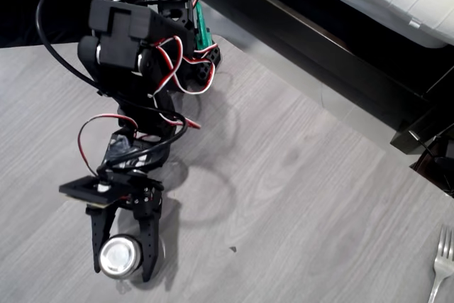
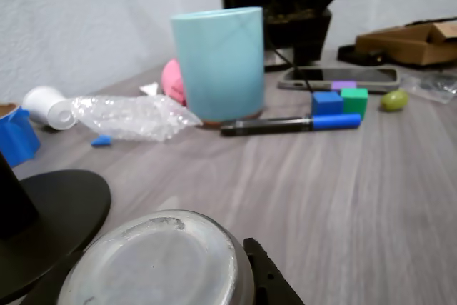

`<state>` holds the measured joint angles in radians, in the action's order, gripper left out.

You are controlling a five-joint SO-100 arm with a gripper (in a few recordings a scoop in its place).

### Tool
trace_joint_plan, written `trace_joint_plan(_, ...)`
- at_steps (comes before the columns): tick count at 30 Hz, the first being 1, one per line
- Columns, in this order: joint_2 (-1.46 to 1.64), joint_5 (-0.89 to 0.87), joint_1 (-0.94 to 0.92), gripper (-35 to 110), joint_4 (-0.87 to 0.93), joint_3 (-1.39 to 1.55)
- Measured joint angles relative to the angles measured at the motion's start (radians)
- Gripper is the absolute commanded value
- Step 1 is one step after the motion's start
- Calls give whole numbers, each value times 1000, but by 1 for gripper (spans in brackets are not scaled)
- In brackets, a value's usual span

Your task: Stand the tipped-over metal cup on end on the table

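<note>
The metal cup (image 1: 119, 256) is a shiny silver tumbler near the front left of the grey wood-grain table (image 1: 298, 196). In the overhead view its round stepped base faces straight up, so it stands on end with the mouth downward. My gripper (image 1: 121, 272) is shut on the metal cup, one black finger on each side. In the wrist view the cup's flat base (image 2: 156, 266) is at the bottom edge, with a black finger (image 2: 268, 281) beside it. Whether the cup rests on the table or hangs just above it is unclear.
A silver fork (image 1: 443, 260) lies at the table's right edge. The black furniture frame (image 1: 319, 47) runs along the back. Ahead in the wrist view stand a light blue cup (image 2: 218, 62), a crumpled plastic bag (image 2: 128, 116), a marker pen (image 2: 289, 124), small cubes (image 2: 340, 100) and a phone (image 2: 335, 76).
</note>
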<state>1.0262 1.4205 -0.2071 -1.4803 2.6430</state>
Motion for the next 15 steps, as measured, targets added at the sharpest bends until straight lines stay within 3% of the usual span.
trace_joint_plan(8, -2, -8, 14, 29, -2, -11)
trace_joint_plan(15, -3, -35, 38, 34, 0, -17)
